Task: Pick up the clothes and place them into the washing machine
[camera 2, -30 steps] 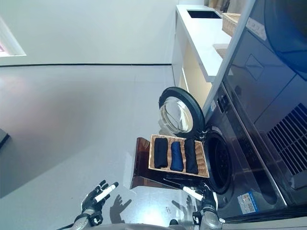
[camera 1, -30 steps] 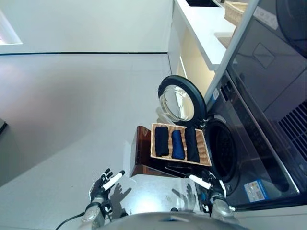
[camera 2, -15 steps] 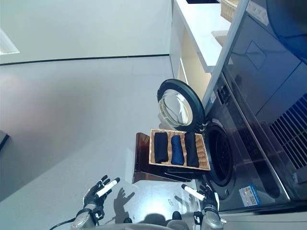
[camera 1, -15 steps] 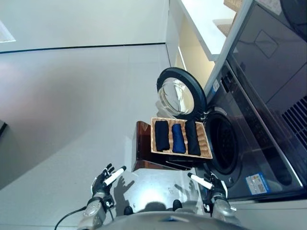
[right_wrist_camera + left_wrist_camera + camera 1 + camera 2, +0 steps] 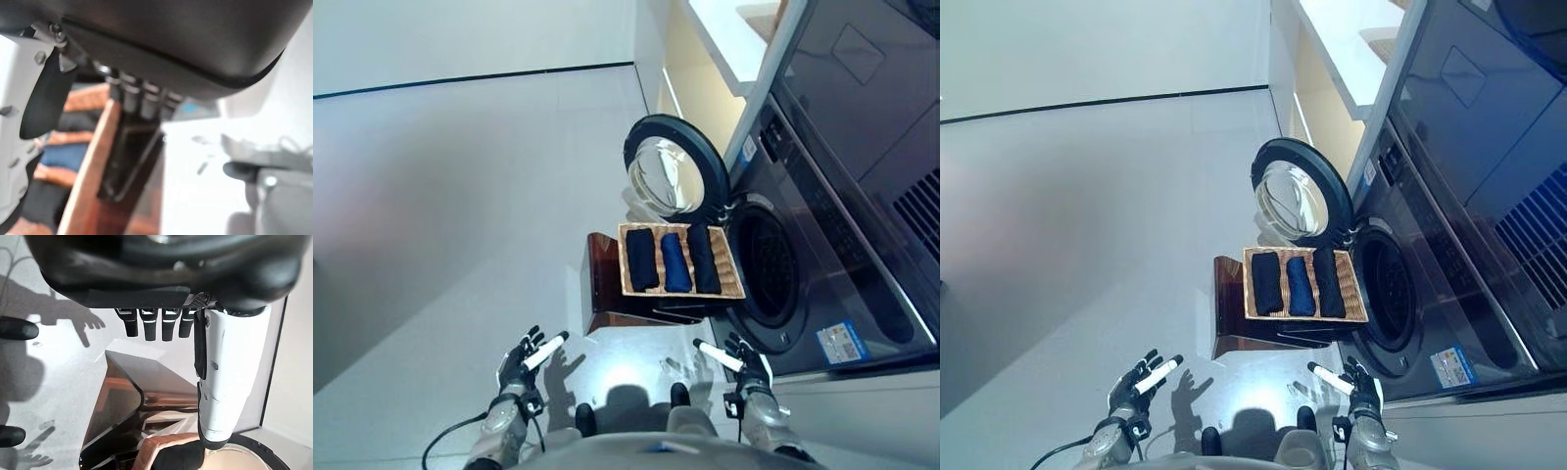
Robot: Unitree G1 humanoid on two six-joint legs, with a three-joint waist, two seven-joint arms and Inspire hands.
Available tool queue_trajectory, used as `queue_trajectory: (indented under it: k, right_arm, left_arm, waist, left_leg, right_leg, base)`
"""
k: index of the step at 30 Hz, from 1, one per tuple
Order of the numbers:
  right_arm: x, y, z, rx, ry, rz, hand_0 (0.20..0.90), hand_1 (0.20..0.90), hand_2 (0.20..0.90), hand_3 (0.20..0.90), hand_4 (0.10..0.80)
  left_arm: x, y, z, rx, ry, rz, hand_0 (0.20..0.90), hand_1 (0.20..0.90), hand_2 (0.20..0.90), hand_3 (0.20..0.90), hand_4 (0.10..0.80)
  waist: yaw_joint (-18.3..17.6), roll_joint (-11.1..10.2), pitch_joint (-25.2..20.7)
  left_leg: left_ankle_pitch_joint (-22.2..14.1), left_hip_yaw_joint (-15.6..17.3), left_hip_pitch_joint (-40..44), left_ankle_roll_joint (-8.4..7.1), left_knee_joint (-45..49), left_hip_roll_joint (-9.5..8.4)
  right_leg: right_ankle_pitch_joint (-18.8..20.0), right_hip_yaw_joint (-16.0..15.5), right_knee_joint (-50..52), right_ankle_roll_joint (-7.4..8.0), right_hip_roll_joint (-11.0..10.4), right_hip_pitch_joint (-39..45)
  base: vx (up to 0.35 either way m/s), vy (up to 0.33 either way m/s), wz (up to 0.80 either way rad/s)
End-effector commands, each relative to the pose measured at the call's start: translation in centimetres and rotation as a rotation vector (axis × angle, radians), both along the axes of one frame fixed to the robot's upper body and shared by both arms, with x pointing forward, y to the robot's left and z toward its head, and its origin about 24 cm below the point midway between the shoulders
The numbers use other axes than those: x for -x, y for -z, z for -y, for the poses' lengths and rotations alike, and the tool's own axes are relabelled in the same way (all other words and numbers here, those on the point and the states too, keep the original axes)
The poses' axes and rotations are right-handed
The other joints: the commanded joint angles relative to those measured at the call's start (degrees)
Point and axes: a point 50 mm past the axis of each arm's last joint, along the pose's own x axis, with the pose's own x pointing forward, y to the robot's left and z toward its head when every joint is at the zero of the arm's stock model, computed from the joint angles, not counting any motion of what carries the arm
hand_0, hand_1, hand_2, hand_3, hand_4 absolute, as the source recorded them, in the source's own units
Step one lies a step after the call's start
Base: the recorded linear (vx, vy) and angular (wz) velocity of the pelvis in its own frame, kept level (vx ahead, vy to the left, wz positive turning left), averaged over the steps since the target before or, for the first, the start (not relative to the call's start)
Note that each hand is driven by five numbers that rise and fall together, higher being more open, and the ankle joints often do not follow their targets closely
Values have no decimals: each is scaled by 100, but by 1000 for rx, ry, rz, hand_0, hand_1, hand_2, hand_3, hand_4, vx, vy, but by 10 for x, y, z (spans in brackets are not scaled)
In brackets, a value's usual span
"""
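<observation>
A wicker basket [image 5: 731,279] rests on a dark brown stool [image 5: 604,294] in front of the washing machine [image 5: 822,225]. Three rolled clothes lie side by side in it: a black one [image 5: 640,259], a blue one [image 5: 675,261] and another black one [image 5: 704,258]. The machine's round door [image 5: 673,181] stands swung open beside the dark drum opening [image 5: 760,264]. My left hand [image 5: 522,363] hovers high over the floor, well short of the stool, fingers straight and empty. My right hand [image 5: 746,366] hangs near the machine's front, open and empty too.
A white counter [image 5: 734,34] runs along the wall beyond the machine. Pale grey floor [image 5: 450,196] spreads wide to the left of the stool. The stool's glossy side [image 5: 127,396] shows in the left wrist view.
The whole picture has shifted, so the camera moved. Both hands stay open and empty, in much the same pose.
</observation>
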Motion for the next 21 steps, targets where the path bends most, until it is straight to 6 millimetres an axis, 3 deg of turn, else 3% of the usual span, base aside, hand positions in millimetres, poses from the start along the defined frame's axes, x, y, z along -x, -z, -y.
queue_trajectory:
  k: [1,4,7,11,15,18,20,21]
  right_arm:
    - [-33,-24,-3,7,-27,174,900,900,900,900,800]
    - [-38,-26,-6,2,-29,185,900,900,900,900,800]
    - [-42,-27,-8,-2,-34,193,900,900,900,900,800]
    - [-44,-26,-10,0,-40,184,900,900,900,900,800]
    - [-38,-23,-11,2,-47,164,900,900,900,900,800]
    - [-37,-23,-12,2,-51,166,900,900,900,900,800]
    - [-36,-23,-12,7,-60,162,900,900,900,900,800]
    - [-37,-23,-13,8,-68,160,900,900,900,900,800]
  left_arm:
    - [-31,-33,-19,-83,6,210,900,900,900,900,800]
    - [-32,-34,-19,-76,-5,214,900,900,900,900,800]
    - [-32,-33,-23,-76,-29,214,900,900,900,900,800]
    - [-26,-29,-26,-72,-57,191,900,900,900,900,800]
    - [-12,-19,-27,-57,-92,133,900,900,900,900,800]
    - [-3,-14,-27,-46,-120,99,900,900,900,900,800]
    - [-1,-13,-27,-39,-141,93,900,900,900,900,800]
    - [0,-12,-26,-32,-147,91,900,900,900,900,800]
  waist:
    - [27,109,-166]
    - [-20,92,-162]
    - [-93,-61,-209]
    - [-211,-169,-231]
    - [-204,-243,-337]
    - [-189,-260,-362]
    - [-122,-239,-413]
    - [-114,-243,-440]
  left_leg:
    - [-527,-19,269,162,469,-335]
    - [-633,-128,444,90,531,-354]
    - [-784,-306,652,-118,500,-403]
    - [-926,-550,949,-326,394,-312]
    - [-886,-736,1169,-430,297,-145]
    - [-846,-813,1297,-475,230,-20]
    - [-868,-767,1375,-544,213,113]
    - [-858,-715,1383,-583,246,181]
  right_leg:
    - [958,-258,1726,-80,-264,-507]
    - [889,-585,1485,-48,-465,-658]
    - [966,-805,192,92,-734,-646]
    - [1238,-432,-966,296,-583,-550]
    - [1366,-335,-1074,322,-381,-503]
    - [1295,-481,-905,272,-237,-606]
    - [1006,-1040,-918,197,-179,-603]
    - [961,-1113,-987,151,-109,-560]
  base:
    - [71,111,5]
    - [137,-2,11]
    - [222,-145,28]
    - [226,-117,25]
    - [209,-105,58]
    - [175,-114,17]
    - [154,-152,-6]
    - [147,-174,5]
